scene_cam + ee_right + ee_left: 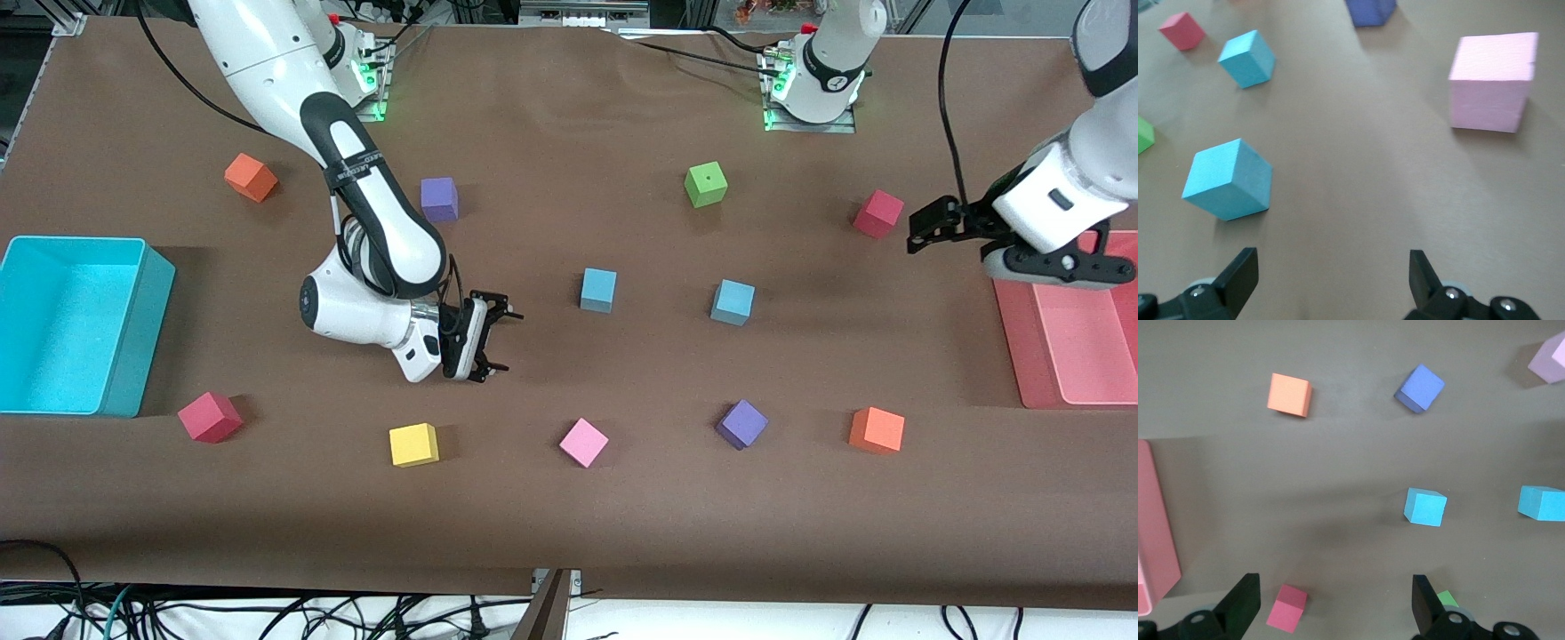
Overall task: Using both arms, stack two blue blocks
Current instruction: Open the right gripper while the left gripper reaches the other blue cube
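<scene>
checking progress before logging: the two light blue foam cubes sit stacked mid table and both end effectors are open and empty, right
Not stacked. The front view shows the two light blue foam cubes resting apart, side by side on the brown table. The rest holds: the right end effector and left end effector are both open and empty.

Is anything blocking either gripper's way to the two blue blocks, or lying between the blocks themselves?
Nothing visible does. The open right gripper has bare table up to the nearer blue block. The open left gripper has bare table toward the other blue block; the red cube sits aside.
</scene>
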Controlling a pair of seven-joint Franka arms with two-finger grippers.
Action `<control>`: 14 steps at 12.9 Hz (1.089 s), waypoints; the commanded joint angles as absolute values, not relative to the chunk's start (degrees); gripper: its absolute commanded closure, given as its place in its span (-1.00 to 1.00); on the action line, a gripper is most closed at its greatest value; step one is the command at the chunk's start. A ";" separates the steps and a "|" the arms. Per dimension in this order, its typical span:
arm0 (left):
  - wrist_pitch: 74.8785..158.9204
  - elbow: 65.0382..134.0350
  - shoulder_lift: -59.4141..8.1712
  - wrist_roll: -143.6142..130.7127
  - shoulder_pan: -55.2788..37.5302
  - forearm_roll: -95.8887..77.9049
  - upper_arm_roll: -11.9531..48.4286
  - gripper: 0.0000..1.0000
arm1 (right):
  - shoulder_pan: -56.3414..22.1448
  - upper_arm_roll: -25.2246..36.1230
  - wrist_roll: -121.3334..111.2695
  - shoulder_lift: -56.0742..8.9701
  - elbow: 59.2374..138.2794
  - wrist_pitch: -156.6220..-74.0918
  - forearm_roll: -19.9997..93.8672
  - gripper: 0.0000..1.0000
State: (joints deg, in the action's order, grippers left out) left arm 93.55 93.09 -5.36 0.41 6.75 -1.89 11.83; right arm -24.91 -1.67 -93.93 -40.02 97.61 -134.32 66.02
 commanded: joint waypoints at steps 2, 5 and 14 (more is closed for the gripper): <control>93.69 93.07 -7.91 1.41 6.15 -2.20 14.14 -1.00 | -24.26 -2.46 -103.89 -40.69 99.14 -122.28 69.69 -1.00; 98.05 94.92 -12.28 1.41 5.54 -2.81 16.16 -1.00 | -25.66 -2.55 -104.93 -40.78 99.58 -122.95 74.58 -1.00; 124.40 114.93 -12.48 0.09 5.01 -5.19 20.56 -1.00 | -27.51 -2.64 -133.59 -45.79 99.84 -127.35 94.92 -1.00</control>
